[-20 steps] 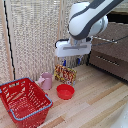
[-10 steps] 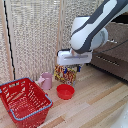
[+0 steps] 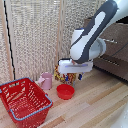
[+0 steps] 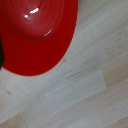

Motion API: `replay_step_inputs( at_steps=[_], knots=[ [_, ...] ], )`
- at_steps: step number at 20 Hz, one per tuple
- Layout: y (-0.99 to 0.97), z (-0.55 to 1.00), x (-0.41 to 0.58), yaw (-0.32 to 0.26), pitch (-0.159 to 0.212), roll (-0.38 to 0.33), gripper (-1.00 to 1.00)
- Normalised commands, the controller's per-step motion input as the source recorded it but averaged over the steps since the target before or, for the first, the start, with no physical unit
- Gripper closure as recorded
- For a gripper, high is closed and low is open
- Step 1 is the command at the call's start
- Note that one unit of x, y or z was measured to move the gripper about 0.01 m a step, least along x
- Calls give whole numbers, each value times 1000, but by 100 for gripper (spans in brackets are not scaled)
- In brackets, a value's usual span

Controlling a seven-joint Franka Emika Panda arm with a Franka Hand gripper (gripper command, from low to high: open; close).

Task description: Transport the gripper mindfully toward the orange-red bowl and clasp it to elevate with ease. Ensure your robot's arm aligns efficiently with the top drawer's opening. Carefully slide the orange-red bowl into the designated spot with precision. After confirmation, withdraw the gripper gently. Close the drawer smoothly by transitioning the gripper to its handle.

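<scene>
The orange-red bowl [image 3: 65, 91] sits on the light wooden floor and fills one corner of the wrist view [image 4: 35, 32]. My gripper [image 3: 74, 76] is a white block with short dark, blue-tipped fingers. It hangs just above and slightly behind the bowl, not touching it, and it is open and empty. One dark finger shows only at the edge of the wrist view. The robot's arm [image 3: 92, 37] reaches in from the upper part of the exterior view's right. The grey-brown drawer unit [image 3: 116, 50] stands behind the arm, which partly hides it. I cannot make out its handle.
A red plastic basket [image 3: 25, 102] stands at the exterior view's left of the bowl. A pink mug [image 3: 46, 80] and a small multicoloured object [image 3: 62, 76] stand behind the bowl, near a pale slatted wall [image 3: 35, 35].
The arm has lowered, bringing the gripper closer over the bowl. The bowl, basket and mug have not moved.
</scene>
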Motion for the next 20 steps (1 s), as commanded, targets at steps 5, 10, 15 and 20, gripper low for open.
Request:
replay_step_inputs(
  at_steps=[5,10,15,20],
  knots=[
    [0,-414,-42,-28,0,-93,-100],
    [0,-423,-7,-11,0,-103,-100],
    [0,-243,0,1,18,-72,100],
    [0,-8,-2,1,11,-2,100]
  ],
)
